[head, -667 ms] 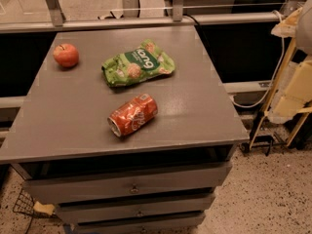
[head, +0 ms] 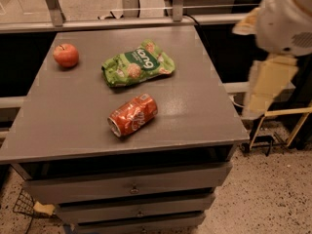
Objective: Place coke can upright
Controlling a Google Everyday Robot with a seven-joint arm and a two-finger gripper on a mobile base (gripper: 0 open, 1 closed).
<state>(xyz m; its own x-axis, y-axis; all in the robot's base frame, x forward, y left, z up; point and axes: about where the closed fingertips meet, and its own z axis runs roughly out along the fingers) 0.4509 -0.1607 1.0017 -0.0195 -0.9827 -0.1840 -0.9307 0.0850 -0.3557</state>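
The coke can [head: 132, 115] lies on its side on the grey table top [head: 73, 126], near the front edge and about mid-width. It is red-orange with white script, and its silver end faces front-left. My gripper [head: 267, 89] is the pale, blurred part of the arm hanging off the table's right side. It is well to the right of the can, touches nothing and holds nothing that I can see.
A green snack bag [head: 136, 65] lies just behind the can. A red apple [head: 66, 55] sits at the back left. The table has drawers [head: 131, 186] below. A rail [head: 122, 23] runs behind the table, and yellow-legged furniture [head: 292, 126] stands on the right.
The arm on the right has swung a little left and looms larger at the top right. The can, bag and apple have not moved.
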